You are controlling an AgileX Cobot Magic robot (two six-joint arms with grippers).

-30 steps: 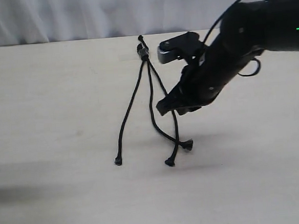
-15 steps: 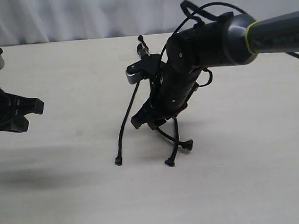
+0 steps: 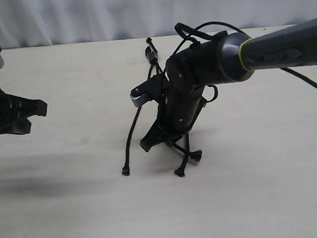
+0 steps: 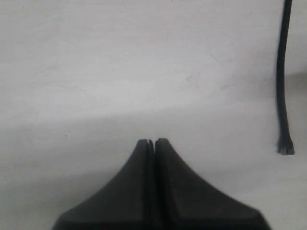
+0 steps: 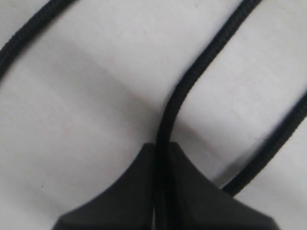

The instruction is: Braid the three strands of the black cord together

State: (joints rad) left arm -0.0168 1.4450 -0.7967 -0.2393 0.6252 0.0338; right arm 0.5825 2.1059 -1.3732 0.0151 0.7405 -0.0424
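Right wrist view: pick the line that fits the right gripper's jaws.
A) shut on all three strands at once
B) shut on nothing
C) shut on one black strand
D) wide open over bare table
C: the jaws of the right gripper are closed, with one strand running into the seam between them, while a second strand and a third strand lie free on either side.

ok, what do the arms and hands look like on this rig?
The left hand and right hand are matte black with wedge fingers tapering to a narrow tip. The right arm is black, with a yellow-green ring ahead of a grey tube, loose black cables and a silver wrist block.
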